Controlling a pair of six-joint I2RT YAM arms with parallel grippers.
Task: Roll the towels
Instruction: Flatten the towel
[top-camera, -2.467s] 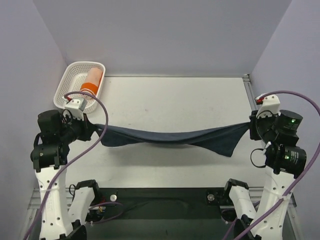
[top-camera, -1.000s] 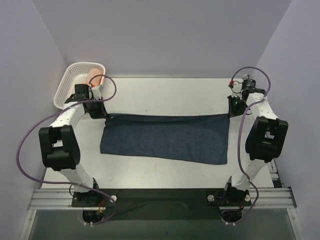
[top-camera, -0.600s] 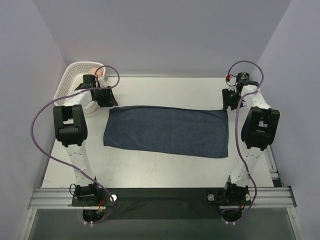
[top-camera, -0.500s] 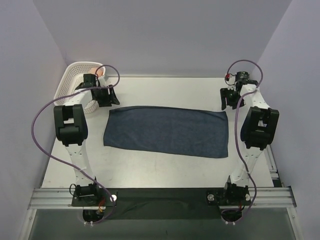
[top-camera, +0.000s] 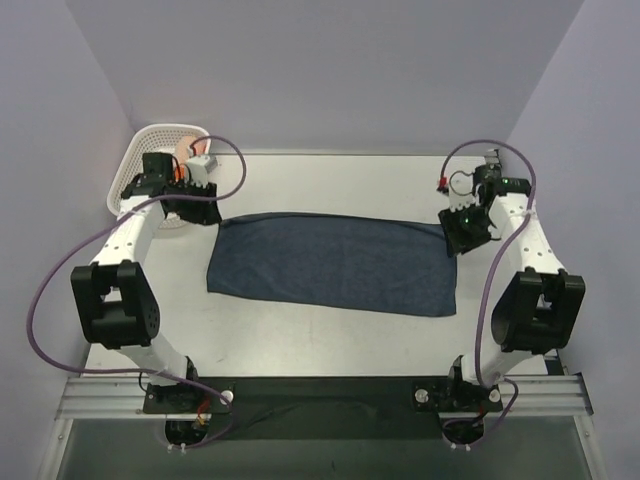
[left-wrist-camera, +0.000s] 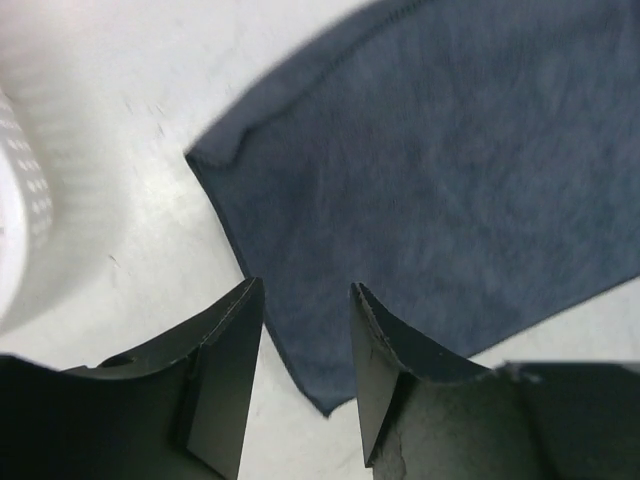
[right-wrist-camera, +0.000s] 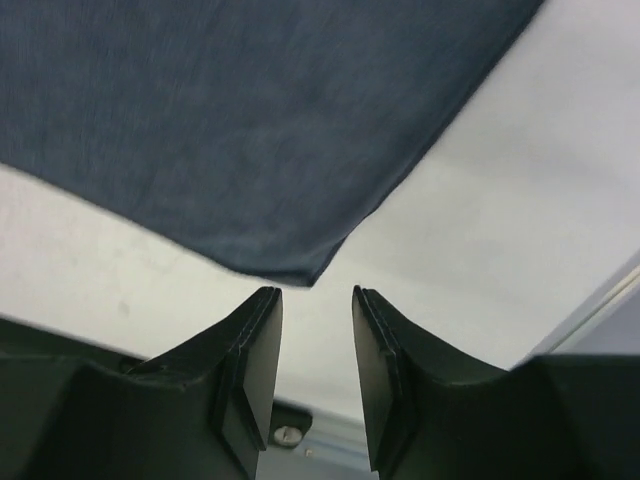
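Observation:
The dark navy towel (top-camera: 335, 262) lies spread flat on the table, also seen in the left wrist view (left-wrist-camera: 450, 170) and the right wrist view (right-wrist-camera: 250, 120). My left gripper (top-camera: 203, 212) (left-wrist-camera: 305, 300) is open and empty, hovering over the towel's far left corner. My right gripper (top-camera: 456, 243) (right-wrist-camera: 315, 300) is open and empty, over the towel's right edge, with a towel corner just ahead of its fingertips. The orange towel (top-camera: 184, 152) lies rolled in the basket, mostly hidden by my left arm.
The white lattice basket (top-camera: 145, 140) stands at the far left corner of the table, close behind my left wrist; its wall shows at the left edge of the left wrist view (left-wrist-camera: 15, 200). Purple walls enclose the table on three sides.
The towel was held stretched between both grippers, then laid flat and let go. Since half a second ago the right gripper has moved nearer along the towel's right edge; the left wrist has turned.

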